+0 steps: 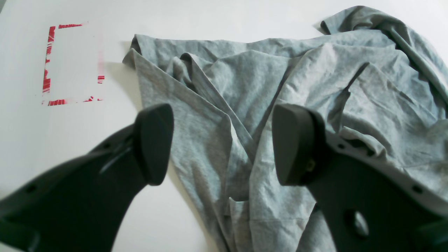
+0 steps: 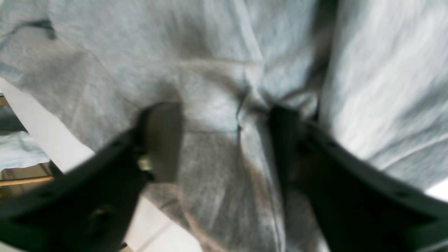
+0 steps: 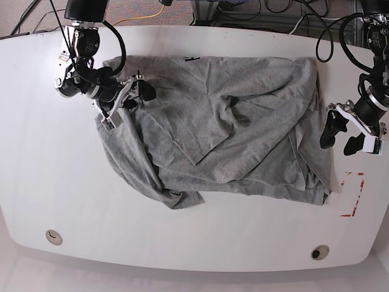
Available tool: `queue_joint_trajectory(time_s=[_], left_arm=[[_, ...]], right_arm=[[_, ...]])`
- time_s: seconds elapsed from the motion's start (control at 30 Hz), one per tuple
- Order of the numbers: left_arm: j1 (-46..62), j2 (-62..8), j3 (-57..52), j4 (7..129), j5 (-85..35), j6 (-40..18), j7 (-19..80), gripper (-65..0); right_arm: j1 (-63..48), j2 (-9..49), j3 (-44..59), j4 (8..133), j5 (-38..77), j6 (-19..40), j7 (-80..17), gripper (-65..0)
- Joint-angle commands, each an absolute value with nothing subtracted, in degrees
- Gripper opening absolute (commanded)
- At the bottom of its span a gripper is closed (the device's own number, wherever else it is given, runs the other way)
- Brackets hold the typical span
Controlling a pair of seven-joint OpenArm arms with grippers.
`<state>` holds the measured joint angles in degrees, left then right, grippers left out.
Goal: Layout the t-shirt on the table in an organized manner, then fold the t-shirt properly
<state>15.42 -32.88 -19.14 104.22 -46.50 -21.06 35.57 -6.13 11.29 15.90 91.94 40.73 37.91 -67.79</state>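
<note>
Crumpled heather-grey cotton t-shirt (image 3: 231,128) on glossy white table (image 3: 61,182); right gripper (image 2: 225,143) agape over fabric, left gripper (image 1: 222,143) agape, both empty.

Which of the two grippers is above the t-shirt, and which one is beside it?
The right gripper is over the t-shirt, at its upper corner. The left gripper hangs beside the shirt's other edge, over the bare table.

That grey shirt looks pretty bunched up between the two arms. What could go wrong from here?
The t-shirt lies crumpled in overlapping folds, so either gripper may pinch several layers and drag the heap instead of spreading it. The right gripper is open low over the cloth and could snag a wrinkle. The left gripper, open beside the shirt's edge, might close on bare table.
</note>
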Motion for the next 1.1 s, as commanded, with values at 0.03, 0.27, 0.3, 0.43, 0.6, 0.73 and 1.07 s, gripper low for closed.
queue_joint_trajectory(time_s=[0.03,0.27,0.3,0.43,0.6,0.73,1.07], left_arm=[[14.9,-34.1,-19.9,105.0,-47.3,-21.2,34.2,-23.5],[14.9,-34.1,-19.9,105.0,-47.3,-21.2,34.2,-23.5],[14.9,-34.1,-19.9,105.0,-47.3,-21.2,34.2,-23.5],[14.9,-34.1,-19.9,105.0,-47.3,-21.2,34.2,-23.5],[14.9,-34.1,-19.9,105.0,-47.3,-21.2,34.2,-23.5],[14.9,-34.0,-19.9,105.0,-47.3,-21.2,34.2,-23.5],[14.9,-34.0,-19.9,105.0,-47.2,-21.2,34.2,-23.5]], right_arm=[[-5.3,11.8,16.2,92.3,41.9,38.0,-66.9,-20.3],[-3.7,11.8,16.3,92.3,42.0,38.0,-66.9,-16.2],[-3.6,11.8,16.3,92.3,42.0,38.0,-66.9,-14.7],[-2.7,11.9,16.3,92.3,42.0,38.0,-66.9,-10.8],[-2.3,11.9,16.1,92.4,42.1,38.5,-66.9,-11.1],[-2.4,11.9,16.0,92.4,42.2,38.5,-67.1,-21.2],[-3.6,10.9,16.0,92.4,42.2,38.6,-67.2,-40.9]])
